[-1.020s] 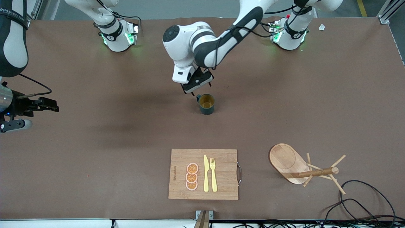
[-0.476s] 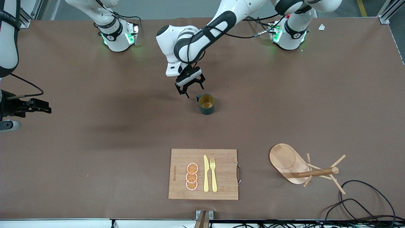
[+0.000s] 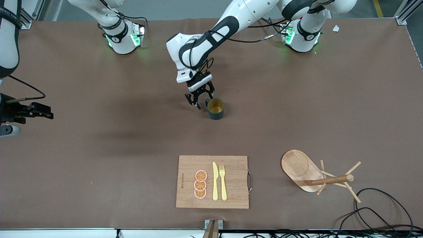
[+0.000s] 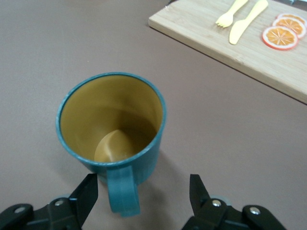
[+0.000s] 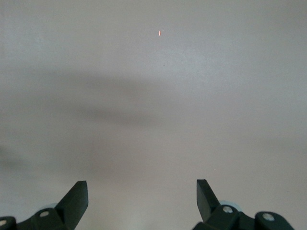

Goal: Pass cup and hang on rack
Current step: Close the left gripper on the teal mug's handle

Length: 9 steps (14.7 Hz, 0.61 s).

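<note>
Since the earlier frame, the left end effector (image 3: 200, 100) has dropped beside the cup (image 3: 216, 108) at frame centre on the tabletop (image 3: 99, 148), fingers apart around its handle (image 4: 123, 191). Closing off-centre could tip it. Right end effector (image 3: 46, 112), apart, waits at the frame's left edge.

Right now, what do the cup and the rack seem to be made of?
The cup looks like matte plastic or glazed ceramic, I cannot tell which: even teal outside, tan inside, soft sheen, thin rim. The rack looks like light unpainted wood: its oval base and thin pegs are pale tan, with faint grain.
</note>
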Tool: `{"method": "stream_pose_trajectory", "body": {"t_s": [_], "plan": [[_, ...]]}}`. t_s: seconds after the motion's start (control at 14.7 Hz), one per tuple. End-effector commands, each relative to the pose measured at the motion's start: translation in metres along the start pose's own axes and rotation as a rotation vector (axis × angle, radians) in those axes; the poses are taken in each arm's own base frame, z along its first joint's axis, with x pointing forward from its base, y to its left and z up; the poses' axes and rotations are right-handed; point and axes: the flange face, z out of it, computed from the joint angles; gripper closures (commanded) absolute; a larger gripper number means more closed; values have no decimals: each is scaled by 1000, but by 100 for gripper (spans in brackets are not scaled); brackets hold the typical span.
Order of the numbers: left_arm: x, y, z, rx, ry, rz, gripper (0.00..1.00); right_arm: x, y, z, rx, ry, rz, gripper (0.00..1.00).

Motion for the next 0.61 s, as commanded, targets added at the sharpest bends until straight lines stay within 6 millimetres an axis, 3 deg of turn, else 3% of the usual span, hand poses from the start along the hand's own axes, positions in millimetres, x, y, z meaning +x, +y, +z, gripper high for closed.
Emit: {"method": "stream_pose_trajectory", "body": {"t_s": [0.0, 0.34, 0.41, 0.54], "plan": [[-9, 3, 6, -19, 41, -9, 22, -4, -1, -10, 3, 7, 4, 0], [-9, 3, 7, -15, 45, -7, 32, -16, 3, -20, 18, -49, 38, 0], [-8, 3, 7, -13, 49, -7, 34, -16, -3, -26, 11, -35, 41, 0], [-9, 2, 6, -9, 54, -3, 34, -18, -13, -31, 8, -34, 197, 0]]}}
